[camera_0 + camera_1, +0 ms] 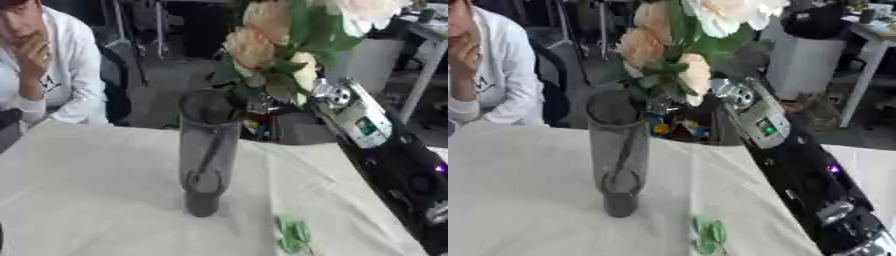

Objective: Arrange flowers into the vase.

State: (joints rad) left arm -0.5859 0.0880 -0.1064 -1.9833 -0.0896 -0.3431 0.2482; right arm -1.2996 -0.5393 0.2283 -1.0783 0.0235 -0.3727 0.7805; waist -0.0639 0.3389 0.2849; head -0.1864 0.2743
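The vase (208,150) is smoky grey see-through glass, darker at its base. The flowers (262,40) above it are peach and cream, with dark green leaves (289,70). A pale beige cloth (87,190) covers the desk, plain and unpatterned. Near the desk's front edge lies a small bright green leaf (294,235). The right arm (798,165) is black with silver parts, a white panel and a small green light.

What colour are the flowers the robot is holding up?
The flowers are pale peach and cream with green leaves, seen best in the left eye view.
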